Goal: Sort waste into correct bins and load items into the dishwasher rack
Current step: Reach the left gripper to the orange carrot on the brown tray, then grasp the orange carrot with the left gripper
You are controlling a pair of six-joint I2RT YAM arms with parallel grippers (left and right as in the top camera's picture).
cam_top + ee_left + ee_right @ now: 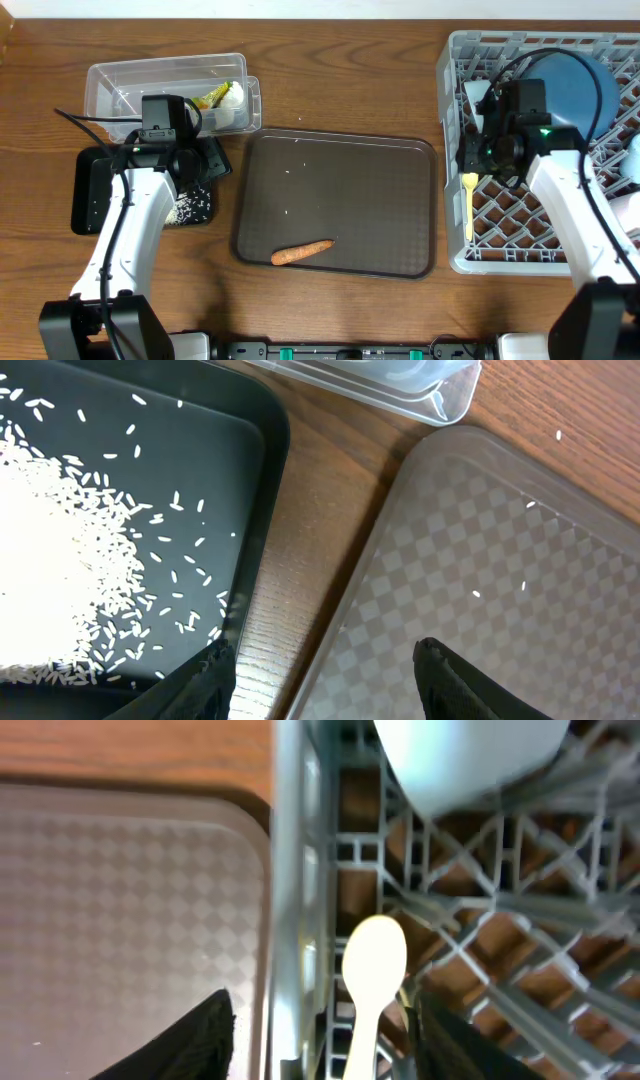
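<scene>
The grey dishwasher rack point(455, 150) stands at the right with the blue plate point(575, 85) upright in it. The cream spoon point(469, 205) lies on the rack floor by its left wall. My right gripper point(480, 160) hovers over it, open, and the spoon point(372, 970) lies between my spread fingers point(330, 1040). A light-blue bowl point(465, 755) is just beyond. The carrot point(302, 251) lies on the brown tray point(335, 205). The black tray point(90, 190) holds rice point(60, 560). My left gripper point(325, 670) is open and empty over the gap between both trays.
The clear tub point(165, 85) at the back left holds white tissue and the yellow-green wrapper point(215, 97); its corner shows in the left wrist view point(420, 385). A few rice grains point(476, 594) lie on the brown tray point(500, 560).
</scene>
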